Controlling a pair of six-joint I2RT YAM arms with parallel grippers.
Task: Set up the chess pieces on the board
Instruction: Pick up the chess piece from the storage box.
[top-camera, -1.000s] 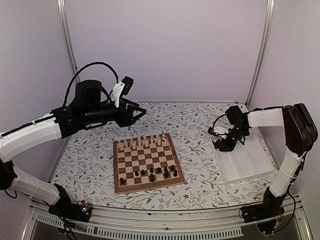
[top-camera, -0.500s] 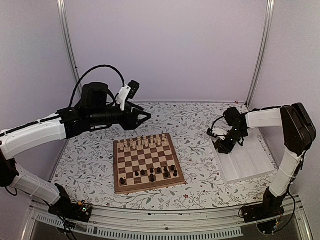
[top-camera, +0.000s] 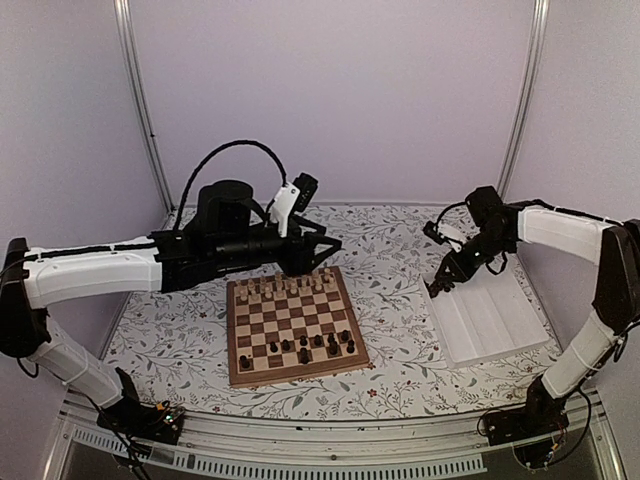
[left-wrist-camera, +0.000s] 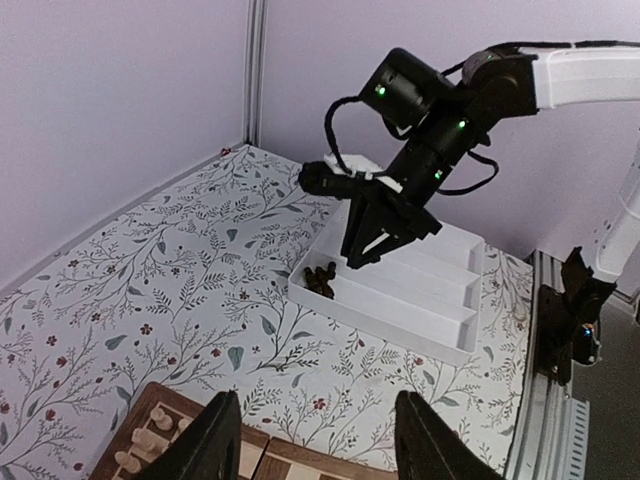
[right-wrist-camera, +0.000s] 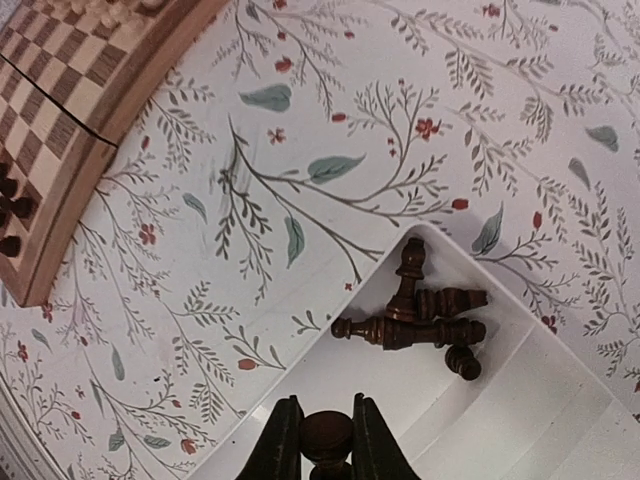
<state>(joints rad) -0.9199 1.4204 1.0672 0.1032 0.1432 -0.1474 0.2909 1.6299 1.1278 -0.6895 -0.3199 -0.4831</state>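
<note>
The board (top-camera: 300, 372) lies in the middle of the table, with several dark chess pieces (top-camera: 303, 346) along its near rows and pale ones along the far row. My right gripper (top-camera: 440, 288) hangs just above the far-left corner of the white tray (top-camera: 495, 325). It is shut on the round head of a dark chess piece (right-wrist-camera: 327, 436). Several more dark pieces (right-wrist-camera: 420, 318) lie in a heap in that tray corner. My left gripper (top-camera: 325, 250) hovers open above the board's far edge, nothing between its fingers (left-wrist-camera: 215, 440).
The tray (left-wrist-camera: 420, 300) has long ridged compartments and sits right of the board on the flowered cloth. In the right wrist view the board's corner (right-wrist-camera: 60, 110) is at the upper left. Walls and metal posts close in the back and sides.
My right gripper has closed on a dark piece in the tray and risen a little. The left arm has swung right, from behind the board's left side to over its far edge.
</note>
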